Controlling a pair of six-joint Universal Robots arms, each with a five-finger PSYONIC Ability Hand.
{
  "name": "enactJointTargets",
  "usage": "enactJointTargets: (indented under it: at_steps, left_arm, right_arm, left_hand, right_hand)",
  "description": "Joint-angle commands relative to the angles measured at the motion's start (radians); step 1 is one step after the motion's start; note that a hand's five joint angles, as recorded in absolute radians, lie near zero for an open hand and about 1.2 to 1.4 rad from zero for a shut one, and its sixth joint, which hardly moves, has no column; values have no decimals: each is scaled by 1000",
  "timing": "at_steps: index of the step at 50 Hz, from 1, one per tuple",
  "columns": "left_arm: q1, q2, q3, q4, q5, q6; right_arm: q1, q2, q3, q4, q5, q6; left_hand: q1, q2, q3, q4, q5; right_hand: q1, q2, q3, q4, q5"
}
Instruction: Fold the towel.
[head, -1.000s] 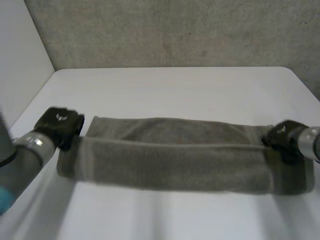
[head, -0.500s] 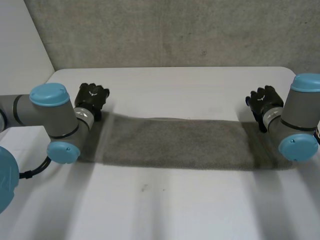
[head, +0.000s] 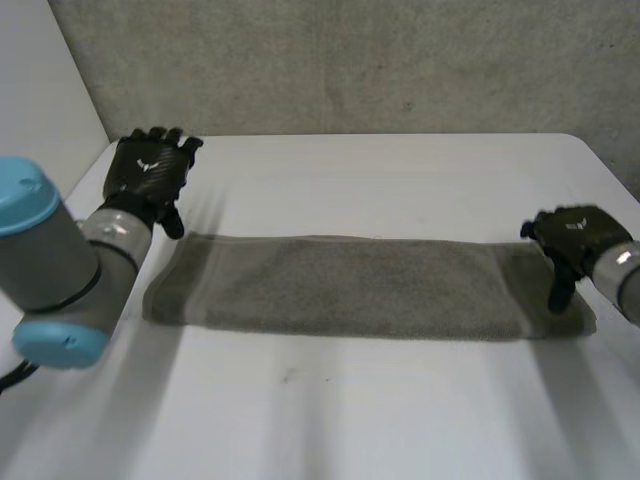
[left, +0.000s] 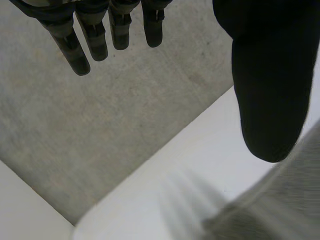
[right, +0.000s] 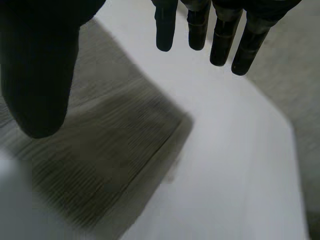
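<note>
The grey towel (head: 350, 285) lies flat as a long, narrow strip across the middle of the white surface (head: 380, 180), one end toward each arm. The left hand (head: 148, 175) hangs just beyond the strip's left end, near its far corner, with fingers (left: 92, 40) straight and spread, holding nothing. The right hand (head: 570, 240) is over the right end (thumb pointing down at the cloth), its fingers (right: 220, 35) likewise straight and empty
</note>
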Motion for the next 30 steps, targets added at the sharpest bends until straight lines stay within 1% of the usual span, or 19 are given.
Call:
enactJointTargets:
  at_steps: [1, 3, 4, 6, 7, 10, 11, 12, 13, 14, 18, 21, 23, 24, 26, 27, 28, 29, 30]
  left_arm:
    - [2, 71, -126, -7, 4, -243]
    - [10, 76, -150, -11, 13, -360]
    - [10, 76, -150, -11, 13, -361]
    - [10, 76, -161, -18, 38, -423]
    - [10, 76, -161, -18, 38, -424]
    - [10, 76, -164, -21, 55, -434]
    - [11, 76, -164, -21, 55, -437]
    - [11, 76, -164, -21, 55, -438]
    - [11, 76, -164, -21, 53, -438]
    - [13, 76, -164, -23, 53, -438]
    - [13, 76, -166, -24, 52, -439]
    - [17, 80, -170, -24, 52, -442]
    - [21, 90, -172, -24, 52, -444]
    - [22, 102, -173, -24, 52, -444]
    - [27, 113, -175, -24, 52, -447]
    - [27, 113, -175, -24, 52, -447]
    - [30, 117, -179, -24, 52, -447]
    - [31, 122, -184, -24, 52, -445]
    - [31, 122, -184, -24, 52, -445]
  right_arm:
    - [-105, -25, 157, -46, -91, -12]
    - [-119, -24, 179, -76, -102, -16]
    - [-119, -24, 179, -76, -102, -17]
    - [-136, -9, 211, -149, -123, -18]
    - [-136, -9, 211, -149, -123, -18]
    - [-142, 18, 234, -220, -131, -23]
    - [-145, 27, 239, -250, -131, -23]
    - [-148, 34, 240, -283, -130, -24]
    - [-148, 34, 240, -283, -130, -24]
    - [-154, 41, 240, -313, -125, -24]
    - [-162, 62, 225, -346, -116, -29]
    - [-185, 82, 201, -323, -105, -76]
    - [-242, 80, 179, -282, -87, -142]
    - [-242, 80, 179, -281, -87, -142]
    - [-298, 71, 153, -261, -21, -240]
    - [-299, 71, 153, -261, -21, -240]
    - [-317, 70, 133, -252, 35, -297]
    - [-317, 70, 133, -252, 36, -297]
    - [-326, 65, 112, -249, 77, -328]
  left_hand:
    - [-2, 10, 8, 8, -24]
    - [1, 13, 11, 11, -21]
    - [1, 13, 11, 11, -21]
    - [4, 16, 14, 13, -18]
    - [4, 16, 14, 13, -18]
    - [1, 13, 11, 11, -21]
    - [1, 13, 11, 11, -21]
    - [1, 13, 11, 11, -21]
    - [1, 13, 11, 11, -21]
    - [1, 13, 11, 11, -21]
    - [1, 13, 11, 11, -21]
    - [4, 16, 14, 13, -18]
    - [4, 16, 14, 13, -18]
    - [4, 16, 14, 13, -18]
    - [1, 13, 11, 11, -21]
    - [1, 13, 11, 11, -21]
    - [1, 13, 11, 11, -21]
    - [1, 13, 11, 11, -21]
    - [1, 13, 11, 11, -21]
  right_hand:
    - [142, 123, 142, 121, 116]
    - [203, 184, 203, 183, 177]
    - [204, 185, 204, 183, 178]
    - [350, 331, 350, 330, 324]
    - [351, 332, 351, 330, 325]
    - [474, 455, 474, 454, 448]
    - [678, 658, 678, 657, 652]
    - [1055, 1035, 1055, 1034, 1029]
    - [1058, 1039, 1058, 1038, 1032]
    - [1179, 1160, 1179, 1159, 1153]
    - [1181, 1161, 1181, 1160, 1155]
    - [1181, 1161, 1181, 1160, 1155]
    - [1181, 1161, 1181, 1160, 1155]
    - [1181, 1161, 1181, 1160, 1155]
    - [1181, 1161, 1181, 1160, 1155]
    - [1181, 1161, 1181, 1160, 1155]
    - [1181, 1161, 1181, 1160, 1155]
    - [1181, 1161, 1181, 1160, 1155]
    - [1181, 1161, 1181, 1160, 1155]
